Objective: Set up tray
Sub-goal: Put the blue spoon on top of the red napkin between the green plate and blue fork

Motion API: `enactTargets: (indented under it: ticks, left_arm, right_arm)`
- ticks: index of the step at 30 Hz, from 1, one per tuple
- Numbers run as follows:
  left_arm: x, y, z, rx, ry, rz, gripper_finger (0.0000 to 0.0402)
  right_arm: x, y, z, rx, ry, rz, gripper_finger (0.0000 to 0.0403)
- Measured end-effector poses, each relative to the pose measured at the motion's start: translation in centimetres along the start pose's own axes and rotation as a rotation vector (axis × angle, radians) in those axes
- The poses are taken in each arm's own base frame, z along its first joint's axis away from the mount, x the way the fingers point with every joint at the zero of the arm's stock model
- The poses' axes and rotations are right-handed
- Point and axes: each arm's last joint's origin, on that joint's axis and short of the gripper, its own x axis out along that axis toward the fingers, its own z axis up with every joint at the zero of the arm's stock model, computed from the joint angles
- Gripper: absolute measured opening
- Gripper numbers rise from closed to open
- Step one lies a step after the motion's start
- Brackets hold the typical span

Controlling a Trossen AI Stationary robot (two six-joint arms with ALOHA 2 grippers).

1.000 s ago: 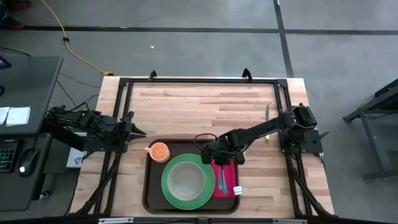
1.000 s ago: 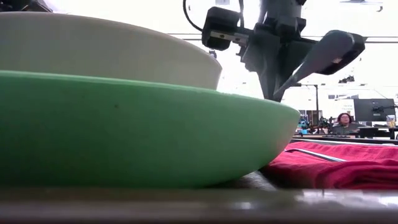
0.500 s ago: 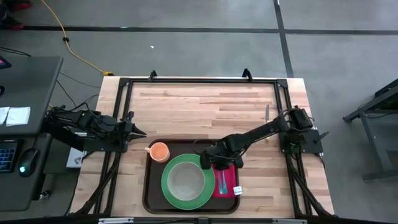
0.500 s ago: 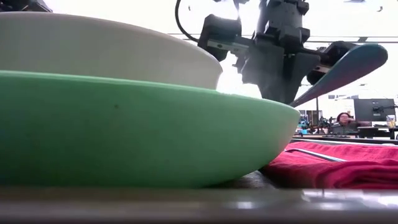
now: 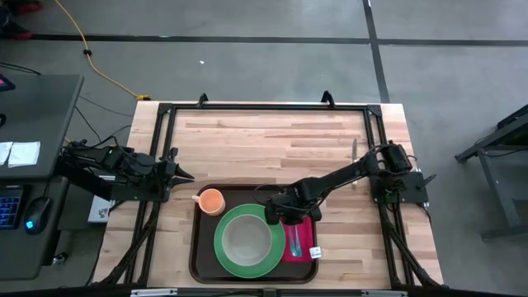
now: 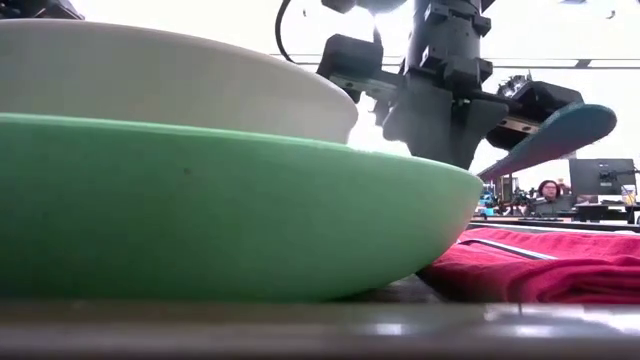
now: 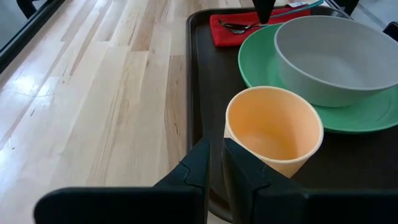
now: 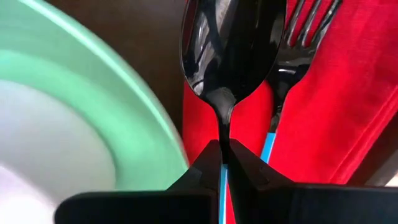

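Note:
The dark brown tray (image 5: 198, 247) lies at the table's near middle. On it stand a green plate (image 5: 223, 247) with a grey bowl (image 5: 245, 238), an orange cup (image 5: 211, 200) and a red napkin (image 5: 304, 239). A blue-handled fork (image 8: 297, 37) lies on the napkin. My right gripper (image 5: 285, 217) hangs over the napkin's far end, shut on a spoon (image 8: 230, 50) next to the fork. My left gripper (image 5: 188, 176) waits at the table's left, beyond the cup, with its fingers (image 7: 202, 165) close together on nothing. My right gripper pinches the spoon between its two fingers at the neck (image 8: 222, 146), where the shiny bowl meets the blue handle. The fingers come steeply from above. The spoon's handle sticks out from the fingertips, slanting up, clear of the napkin (image 6: 560, 262).
Bare wooden tabletop (image 5: 272, 144) stretches beyond the tray to the far edge. A black frame (image 5: 264, 107) runs around the table. A white tag (image 5: 314, 252) sits on the napkin's near corner. A person (image 6: 552, 192) sits in the room far behind.
My right gripper has come down and a little toward the table's near edge with the spoon, rolling slightly. The spoon's bowl now hangs lower over the napkin.

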Motion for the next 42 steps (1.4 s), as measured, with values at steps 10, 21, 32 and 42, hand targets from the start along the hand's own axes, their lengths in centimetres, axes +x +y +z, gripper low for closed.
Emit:
enactTargets:
  ticks: [10,21,32,42]
  left_arm:
    - [0.0,0.0,0.0,0.000,-0.001,0.000,0.0074]
    - [0.0,0.0,0.0,-0.001,0.000,-0.004,0.0074]
    - [0.0,0.0,0.1,-0.002,-0.006,-0.004,0.0074]
    - [0.0,0.0,0.1,-0.002,-0.006,-0.004,0.0074]
  right_arm:
    - [0.3,-0.2,0.2,-0.020,-0.022,-0.023,0.0000]
    - [1.3,-0.9,0.6,-0.007,-0.004,-0.027,0.0000]
    - [1.3,-0.7,0.7,0.026,0.003,-0.006,0.0000]
    - [1.4,-0.9,0.7,0.058,-0.001,-0.024,0.0000]
